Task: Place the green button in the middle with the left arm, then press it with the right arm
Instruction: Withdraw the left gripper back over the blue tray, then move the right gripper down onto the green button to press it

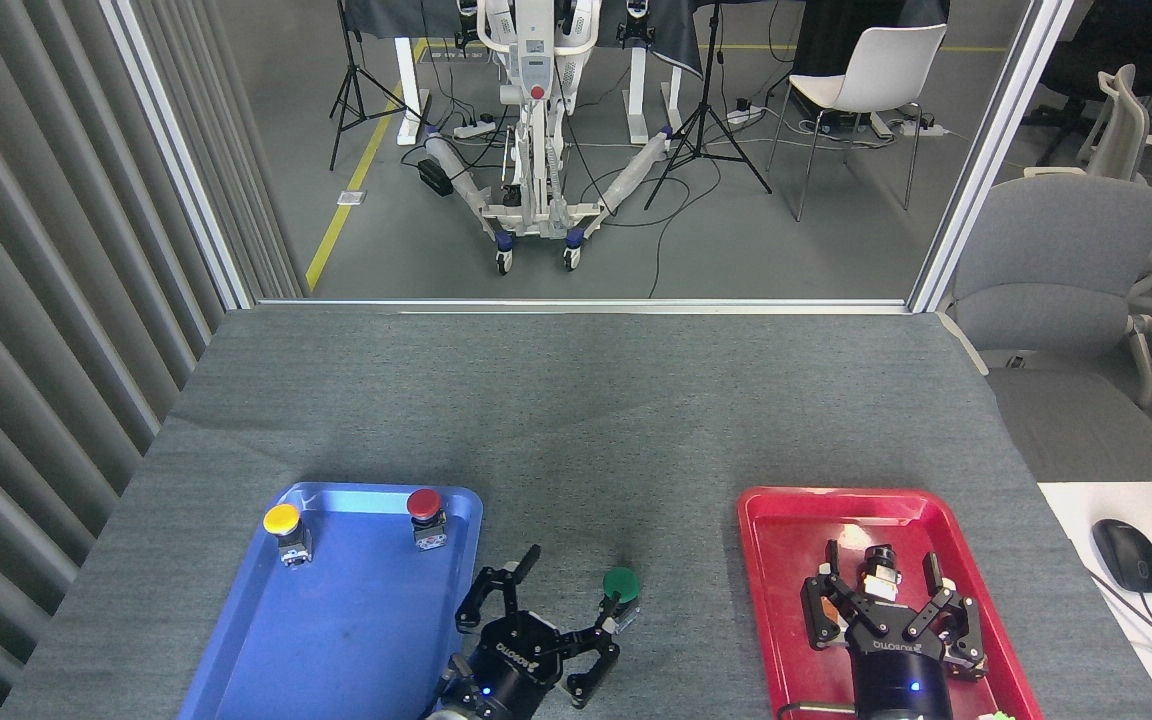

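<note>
A grey cloth-covered table (576,400) fills the lower half of the head view. On it, at about 8 o'clock, lies a blue tray (336,640), and at about 4 o'clock a red tray (786,600). The bare cloth between the two trays is the middle (666,600).

The left gripper (571,592) comes up from the bottom edge at 6 o'clock, over the gap just beside the blue tray's right rim. Its two fingers are spread wide apart and hold nothing; the right-hand fingertip overlaps the green button's base in view, though real contact cannot be told.

The right gripper (881,570) hangs over the red tray with its fingers also spread wide. A small black-and-silver part (876,566) lies between them, not clamped.

The green button (620,590) stands upright on the bare cloth between the trays, at 1 o'clock from the left gripper's wrist. A yellow button (283,528) and a red button (425,512) stand at the far end of the blue tray, apart from each other.
</note>
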{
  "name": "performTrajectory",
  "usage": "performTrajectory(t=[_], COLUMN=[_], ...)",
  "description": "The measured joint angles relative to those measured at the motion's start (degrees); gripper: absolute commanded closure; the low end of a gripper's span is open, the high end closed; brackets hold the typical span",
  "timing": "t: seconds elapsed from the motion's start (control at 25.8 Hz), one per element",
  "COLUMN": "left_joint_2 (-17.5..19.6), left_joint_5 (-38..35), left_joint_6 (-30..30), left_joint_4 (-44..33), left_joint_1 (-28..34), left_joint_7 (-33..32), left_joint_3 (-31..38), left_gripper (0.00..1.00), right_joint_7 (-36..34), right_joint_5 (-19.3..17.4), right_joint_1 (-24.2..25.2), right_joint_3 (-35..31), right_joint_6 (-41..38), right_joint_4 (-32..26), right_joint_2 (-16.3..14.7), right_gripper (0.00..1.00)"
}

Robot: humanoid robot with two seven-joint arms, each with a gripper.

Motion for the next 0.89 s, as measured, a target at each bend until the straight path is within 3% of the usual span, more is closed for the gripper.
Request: performTrajectory(t=[0.15,0.39,0.46,0.54,0.66,0.77,0.89], left_joint_2=[4.04,6.21,6.30,6.19,5.98,6.04,6.14], left_joint_5=[1.70,8.47,9.68,10.26,10.69,10.88,10.94], left_joint_6=[1.53,-1.78,-2.44,-2.67,-3.06,-3.07,-3.22], left_joint_4=[-7.44,-9.52,-9.91,-10.27,-10.29,-9.91,-9.50], left_joint_1=[5.50,7.45,7.40,7.02,6.52,6.31,6.36], left_joint_7=[-0.37,-1.58,-1.96,-2.04,-2.19,-2.22,-2.22], left_joint_3=[9.97,20.98,21.88,22.30,22.45,22.45,22.42], left_gripper=[0.01,0.01,0.01,0.01,0.01,0.01,0.01], right_joint_7=[0.02,0.14,0.17,0.17,0.17,0.17,0.17], right_joint_5=[-0.03,-0.04,-0.04,-0.06,-0.20,-0.21,-0.11], right_joint_1=[0.05,0.06,0.14,0.24,0.37,0.55,0.59], right_joint_3=[0.03,0.02,0.10,0.41,2.15,4.22,6.53], right_joint_6=[0.00,0.29,0.33,0.17,-1.91,-6.46,-9.78], right_joint_4=[0.00,0.01,0.01,0.01,0.01,-0.02,-0.07], right_joint_2=[0.05,0.11,0.11,0.11,-0.17,-0.27,-0.20], right_gripper=[0.00,0.05,0.17,0.46,0.78,0.95,1.00])
